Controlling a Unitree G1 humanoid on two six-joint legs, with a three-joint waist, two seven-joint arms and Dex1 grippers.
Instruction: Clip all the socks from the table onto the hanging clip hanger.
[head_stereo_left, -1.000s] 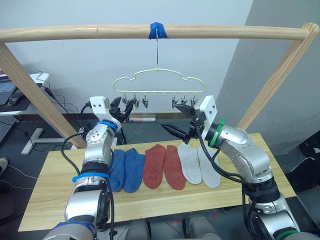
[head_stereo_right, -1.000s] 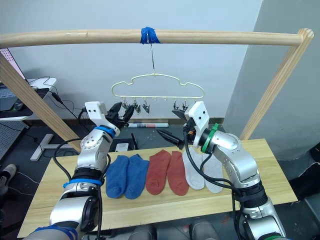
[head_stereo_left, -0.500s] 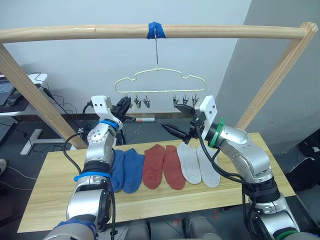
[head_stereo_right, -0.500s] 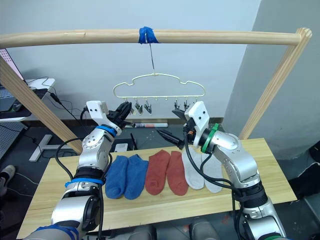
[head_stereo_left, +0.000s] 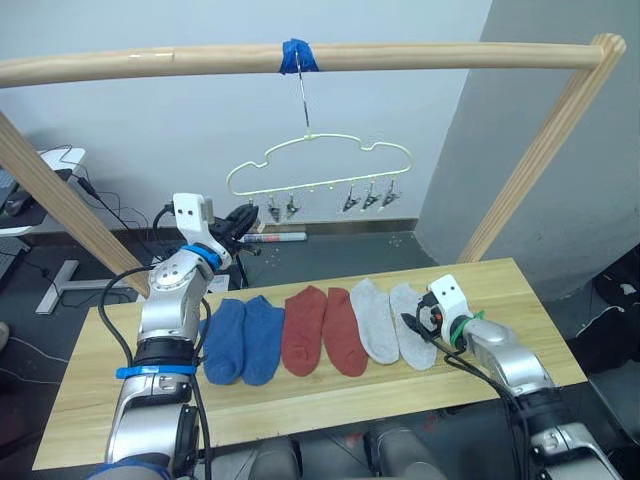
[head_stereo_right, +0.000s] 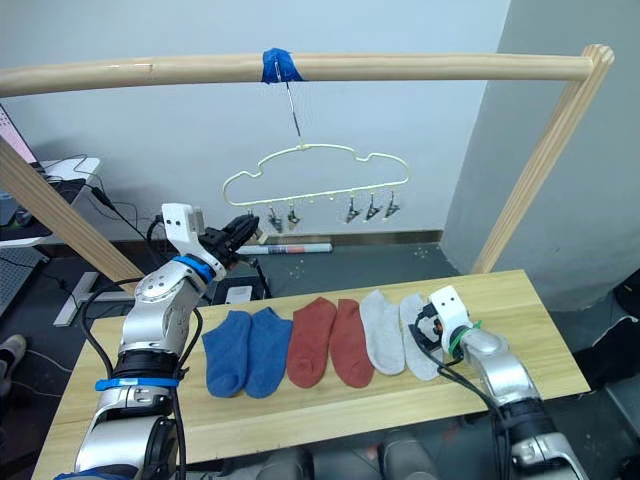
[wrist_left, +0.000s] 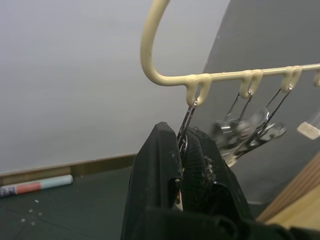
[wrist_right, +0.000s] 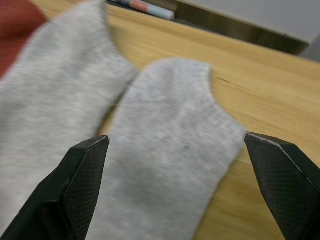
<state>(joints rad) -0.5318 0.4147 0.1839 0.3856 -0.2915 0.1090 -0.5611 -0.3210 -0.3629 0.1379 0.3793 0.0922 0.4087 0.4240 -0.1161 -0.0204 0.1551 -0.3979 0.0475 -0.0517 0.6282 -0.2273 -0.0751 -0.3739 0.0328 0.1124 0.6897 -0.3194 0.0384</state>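
L gripper (wrist_left: 186, 150) raised at clip hanger (head_stereo_left: 320, 163), fingers pinched shut on leftmost clip (wrist_left: 187, 121). Hanger hangs from wooden rail (head_stereo_left: 420, 55) at blue tape (head_stereo_left: 294, 54). R gripper (wrist_right: 175, 165) low over table (head_stereo_left: 500, 290), fingers spread wide astride rightmost grey sock (wrist_right: 170, 145). Six socks in row on table: blue pair (head_stereo_left: 242, 338), red pair (head_stereo_left: 322, 330), grey pair (head_stereo_left: 392, 322).

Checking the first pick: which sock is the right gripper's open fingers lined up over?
The outermost light grey sock, last in the row on the robot's right, beside the right gripper.
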